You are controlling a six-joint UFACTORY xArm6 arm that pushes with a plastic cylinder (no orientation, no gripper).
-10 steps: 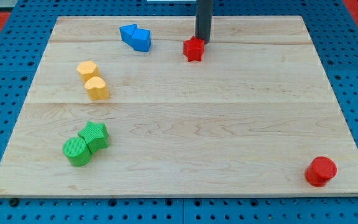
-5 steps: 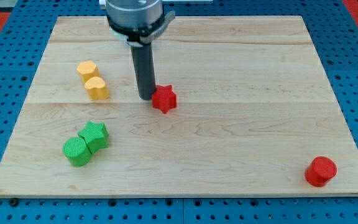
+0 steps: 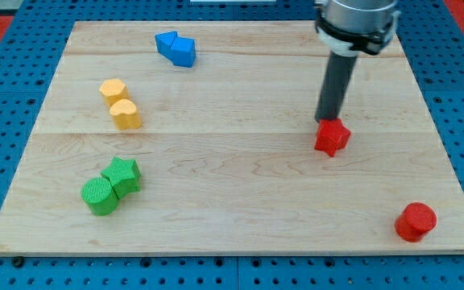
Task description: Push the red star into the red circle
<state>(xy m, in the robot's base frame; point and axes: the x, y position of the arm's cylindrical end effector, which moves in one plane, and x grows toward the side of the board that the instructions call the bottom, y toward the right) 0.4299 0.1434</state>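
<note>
The red star (image 3: pixel 332 137) has moved from mid-board toward the right edge, my tip (image 3: pixel 325 122) touching its upper-left side. No jaws here, only a rod. Bare wood separates it from the red circle (image 3: pixel 416 221) at the bottom-right corner. Its pointing direction is unclear.

Our tip (image 3: pixel 326 121) touches the star (image 3: pixel 332 137) from the view's top-left, right of the board's (image 3: pixel 240 201) centre; the circle (image 3: pixel 416 221) lies well apart, bottom right. Three touching pairs of blocks (image 3: pixel 176 48) (image 3: pixel 120 103) (image 3: pixel 111 186) line the view's left
</note>
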